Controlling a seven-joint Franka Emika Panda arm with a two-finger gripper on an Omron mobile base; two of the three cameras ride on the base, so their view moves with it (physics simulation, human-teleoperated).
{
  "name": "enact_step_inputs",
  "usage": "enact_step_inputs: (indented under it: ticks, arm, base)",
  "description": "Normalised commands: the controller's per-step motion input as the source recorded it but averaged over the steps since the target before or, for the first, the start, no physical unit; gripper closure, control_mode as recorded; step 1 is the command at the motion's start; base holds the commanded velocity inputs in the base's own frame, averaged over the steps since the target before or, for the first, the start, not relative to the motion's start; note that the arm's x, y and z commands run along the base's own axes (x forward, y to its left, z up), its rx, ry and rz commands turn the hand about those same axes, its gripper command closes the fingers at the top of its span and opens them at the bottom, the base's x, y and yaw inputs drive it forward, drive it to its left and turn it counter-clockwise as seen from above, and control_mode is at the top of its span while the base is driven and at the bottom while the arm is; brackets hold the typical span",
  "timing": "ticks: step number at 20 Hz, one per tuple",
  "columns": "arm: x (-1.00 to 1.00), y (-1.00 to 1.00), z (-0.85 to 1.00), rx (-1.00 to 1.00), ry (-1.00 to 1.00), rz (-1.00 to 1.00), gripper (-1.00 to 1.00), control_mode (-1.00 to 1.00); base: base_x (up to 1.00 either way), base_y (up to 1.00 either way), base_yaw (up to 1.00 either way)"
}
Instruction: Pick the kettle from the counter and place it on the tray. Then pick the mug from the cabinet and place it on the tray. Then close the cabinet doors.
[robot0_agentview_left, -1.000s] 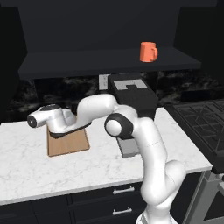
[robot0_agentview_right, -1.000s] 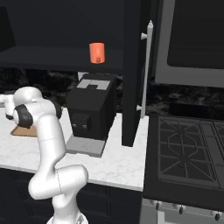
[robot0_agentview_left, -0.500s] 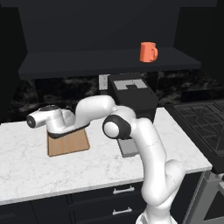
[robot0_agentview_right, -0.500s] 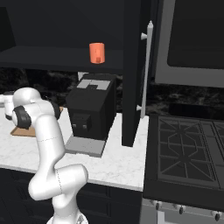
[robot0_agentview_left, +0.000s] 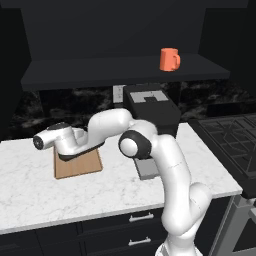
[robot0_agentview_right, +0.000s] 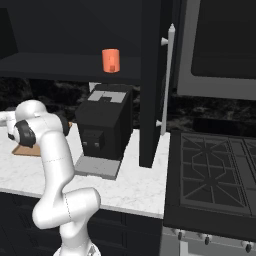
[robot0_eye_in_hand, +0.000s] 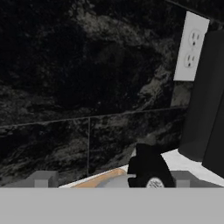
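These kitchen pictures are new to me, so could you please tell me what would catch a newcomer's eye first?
The bright orange mug stands out on the dark shelf of the cabinet, above the black coffee machine. Below, the white arm bends left over the marble counter, its hand low over the tan tray by the dark backsplash.

Glossy white rounded arm (robot0_agentview_left: 170, 165) — dark joint rings, round grey-capped elbow.
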Motion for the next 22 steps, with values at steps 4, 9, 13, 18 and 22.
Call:
enact_step_inputs:
  ticks: [4, 9, 13, 18, 22]
  arm:
    - [-0.17, -0.1, 0.0, 0.0, 0.0, 0.0, -1.0, -1.0]
    - [-0.33, -0.08, 0.0, 0.0, 0.0, 0.0, -1.0, -1.0]
    - [-0.33, -0.06, 0.17, 0.01, 0.0, 0.0, -1.0, -1.0]
    - [-0.36, -0.05, 0.43, 0.03, 0.0, 0.0, -1.0, -1.0]
    - [-0.33, -0.17, 0.51, 0.06, 0.04, 0.0, -1.0, -1.0]
  base:
    - [0.0, 0.0, 0.0]
    - [0.0, 0.0, 0.0]
    - [0.0, 0.0, 0.0]
    - [0.0, 0.0, 0.0]
    - [0.0, 0.0, 0.0]
